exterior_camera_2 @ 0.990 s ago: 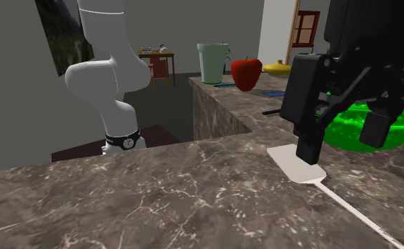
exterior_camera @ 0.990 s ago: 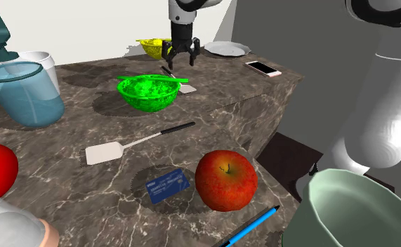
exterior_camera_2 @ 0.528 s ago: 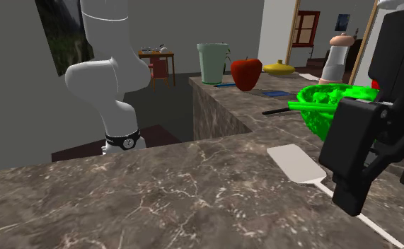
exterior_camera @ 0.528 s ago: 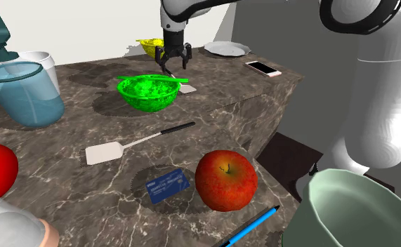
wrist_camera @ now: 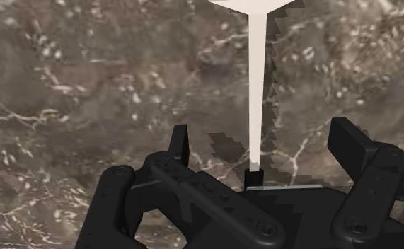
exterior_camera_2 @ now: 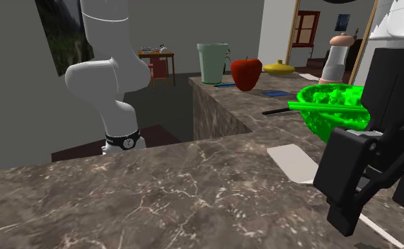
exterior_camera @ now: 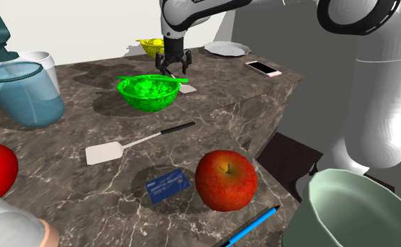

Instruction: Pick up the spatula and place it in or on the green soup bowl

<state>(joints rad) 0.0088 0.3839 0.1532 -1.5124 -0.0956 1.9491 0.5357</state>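
A white-bladed spatula (exterior_camera_2: 293,160) lies on the dark marble counter behind the green soup bowl (exterior_camera: 148,92), its blade (exterior_camera: 187,88) beside the bowl's rim. In the wrist view its pale shaft (wrist_camera: 257,85) runs straight down to a black handle between my fingers. My gripper (exterior_camera: 173,68) hangs low over that handle, open, with the fingers (wrist_camera: 180,143) apart on either side and not touching it. In the second exterior view the gripper (exterior_camera_2: 377,212) is close to the counter just past the blade, and the bowl (exterior_camera_2: 333,106) stands behind it.
A second spatula (exterior_camera: 136,144) lies nearer the front, with a red apple (exterior_camera: 225,179), a blue card (exterior_camera: 168,185) and a blue pen (exterior_camera: 255,226). A phone (exterior_camera: 263,68), a white plate (exterior_camera: 227,48) and a yellow bowl (exterior_camera: 152,46) sit at the back. The counter drops off at the shoulder view's right.
The gripper has come down from above the counter to just over the far spatula's handle, moving along it away from the blade. Its fingers have stayed open.
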